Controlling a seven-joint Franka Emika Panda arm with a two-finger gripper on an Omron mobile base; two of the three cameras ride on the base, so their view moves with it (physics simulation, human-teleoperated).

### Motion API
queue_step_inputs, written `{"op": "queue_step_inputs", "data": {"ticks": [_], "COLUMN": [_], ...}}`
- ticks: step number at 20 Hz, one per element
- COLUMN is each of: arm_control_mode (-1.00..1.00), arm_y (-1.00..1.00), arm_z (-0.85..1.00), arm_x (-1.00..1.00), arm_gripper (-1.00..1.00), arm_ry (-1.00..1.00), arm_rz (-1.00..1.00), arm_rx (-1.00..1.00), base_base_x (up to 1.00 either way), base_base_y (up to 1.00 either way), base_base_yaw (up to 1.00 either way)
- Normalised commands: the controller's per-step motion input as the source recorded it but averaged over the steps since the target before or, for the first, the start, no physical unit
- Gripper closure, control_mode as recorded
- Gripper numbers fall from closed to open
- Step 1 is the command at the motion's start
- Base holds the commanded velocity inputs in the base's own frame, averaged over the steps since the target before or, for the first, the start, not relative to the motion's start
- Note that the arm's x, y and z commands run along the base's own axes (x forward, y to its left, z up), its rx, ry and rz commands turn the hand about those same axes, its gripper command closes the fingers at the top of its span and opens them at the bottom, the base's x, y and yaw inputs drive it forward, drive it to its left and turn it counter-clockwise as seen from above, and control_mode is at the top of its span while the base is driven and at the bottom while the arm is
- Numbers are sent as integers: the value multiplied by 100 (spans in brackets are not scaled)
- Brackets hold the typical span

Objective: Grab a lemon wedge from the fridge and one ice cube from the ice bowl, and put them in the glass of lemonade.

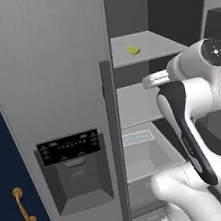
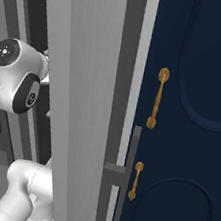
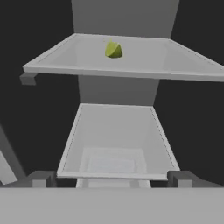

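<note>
Fridge (image 1: 45,67) right door swung open for access, lemon wedge (image 3: 113,50) sits alone mid upper shelf (image 3: 153,57), claw (image 3: 112,178) facing in below it, jaws apart, empty.

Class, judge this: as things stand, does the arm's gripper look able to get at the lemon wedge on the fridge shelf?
Probably yes. The fridge door is open, the lemon wedge lies alone on its shelf, and the open gripper faces the shelves with nothing between.

Lemon wedge (image 1: 133,49) lies on the fridge (image 1: 45,67) shelf (image 3: 144,59) above a drawer (image 3: 118,144)
</note>
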Motion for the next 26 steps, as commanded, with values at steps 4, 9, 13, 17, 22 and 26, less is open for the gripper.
{"op": "queue_step_inputs", "data": {"ticks": [4, 9, 13, 17, 22, 26], "arm_control_mode": [-100, -100, -100, -100, -100, -100], "arm_y": [-24, -7, 0, 0, 0, 0], "arm_z": [11, 30, 47, 32, 6, -2], "arm_x": [0, 4, 16, 25, 38, 50], "arm_gripper": [-100, -100, -100, -100, -100, -100], "arm_ry": [-3, -5, -7, -4, -2, 4], "arm_rz": [0, 0, 0, 0, 0, 0], "arm_rx": [0, 0, 0, 0, 0, 0], "base_base_x": [0, 0, 0, 0, 0, 0], "base_base_y": [0, 0, 0, 0, 0, 0], "base_base_yaw": [0, 0, 0, 0, 0, 0]}}
